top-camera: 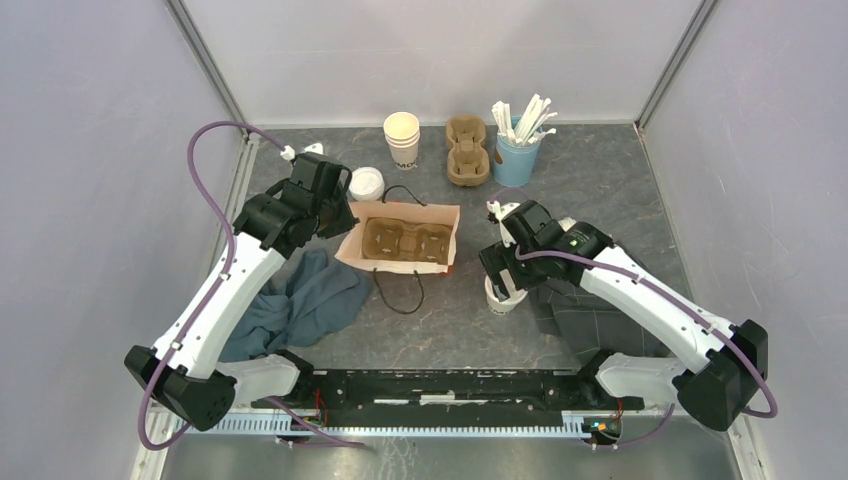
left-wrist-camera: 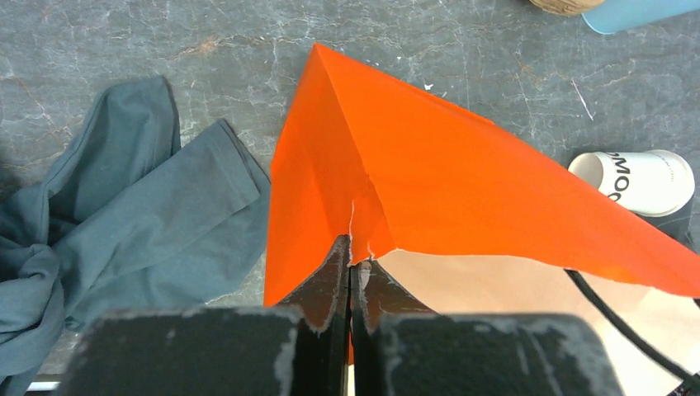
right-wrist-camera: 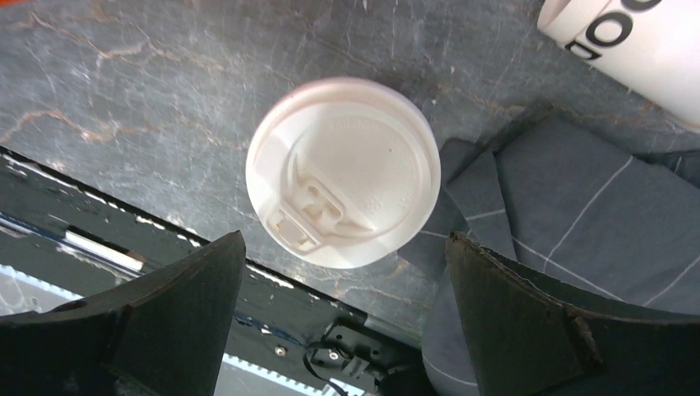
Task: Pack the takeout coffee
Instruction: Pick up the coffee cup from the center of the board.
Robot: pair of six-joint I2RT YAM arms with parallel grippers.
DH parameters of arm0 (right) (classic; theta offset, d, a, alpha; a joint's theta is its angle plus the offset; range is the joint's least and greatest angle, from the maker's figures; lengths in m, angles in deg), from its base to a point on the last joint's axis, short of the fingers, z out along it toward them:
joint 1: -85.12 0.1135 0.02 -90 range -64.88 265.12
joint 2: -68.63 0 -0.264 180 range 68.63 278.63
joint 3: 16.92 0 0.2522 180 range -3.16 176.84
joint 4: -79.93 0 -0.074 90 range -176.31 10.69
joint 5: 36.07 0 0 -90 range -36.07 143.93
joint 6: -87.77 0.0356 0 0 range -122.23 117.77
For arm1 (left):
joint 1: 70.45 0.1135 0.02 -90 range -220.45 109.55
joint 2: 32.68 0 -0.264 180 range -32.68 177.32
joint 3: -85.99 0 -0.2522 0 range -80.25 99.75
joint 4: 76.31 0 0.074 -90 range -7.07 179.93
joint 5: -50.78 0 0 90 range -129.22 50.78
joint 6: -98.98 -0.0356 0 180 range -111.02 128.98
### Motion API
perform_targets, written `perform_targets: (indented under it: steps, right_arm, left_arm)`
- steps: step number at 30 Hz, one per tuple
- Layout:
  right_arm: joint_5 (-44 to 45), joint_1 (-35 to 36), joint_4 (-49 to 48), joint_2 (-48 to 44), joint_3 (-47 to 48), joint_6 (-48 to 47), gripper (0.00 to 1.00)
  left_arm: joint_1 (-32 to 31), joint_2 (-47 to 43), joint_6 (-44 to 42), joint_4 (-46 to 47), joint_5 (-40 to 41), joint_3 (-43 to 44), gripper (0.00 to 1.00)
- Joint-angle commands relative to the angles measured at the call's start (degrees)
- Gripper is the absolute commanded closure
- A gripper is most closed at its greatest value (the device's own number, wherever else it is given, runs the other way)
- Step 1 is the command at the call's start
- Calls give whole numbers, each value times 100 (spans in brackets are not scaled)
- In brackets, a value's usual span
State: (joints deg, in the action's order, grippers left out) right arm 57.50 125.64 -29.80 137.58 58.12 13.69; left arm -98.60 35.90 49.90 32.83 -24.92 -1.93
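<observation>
One takeout coffee cup (right-wrist-camera: 342, 172) stands upright with its white sip lid on; in the top view it (top-camera: 503, 297) shows just below my right gripper (top-camera: 507, 268). My right gripper (right-wrist-camera: 345, 239) is open and hovers above it, fingers apart, touching nothing. A second cream cup (right-wrist-camera: 631, 37) with black lettering lies on its side beside the dark cloth, also in the left wrist view (left-wrist-camera: 637, 181); I cannot tell if it has a lid. My left gripper (left-wrist-camera: 353, 247) is shut on the torn rim of the orange paper bag (left-wrist-camera: 429, 173), which lies open (top-camera: 400, 240) with a cardboard cup carrier (top-camera: 405, 241) inside.
A stack of lidless cups (top-camera: 401, 138), spare carriers (top-camera: 467, 150), a blue cup of stirrers (top-camera: 517, 150) and a stack of lids (top-camera: 366, 183) stand at the back. A blue-grey cloth (top-camera: 310, 295) lies left, a dark checked cloth (top-camera: 590, 320) right.
</observation>
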Motion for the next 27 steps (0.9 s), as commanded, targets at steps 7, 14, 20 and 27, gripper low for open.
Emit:
perform_targets:
  steps: [7, 14, 20, 27]
  right_arm:
    - [126, 37, -713, 100, -82, 75, 2]
    - [239, 46, -735, 223, -94, 16, 5]
    - [223, 59, -771, 261, -175, -26, 6]
    - [153, 71, -863, 290, -290, -63, 12]
  left_arm:
    - [0, -202, 229, 69, -85, 57, 98]
    - [1, -222, 244, 4, -85, 58, 98]
    - [2, -231, 264, 12, -86, 59, 98]
    - [1, -200, 275, 10, -150, 55, 98]
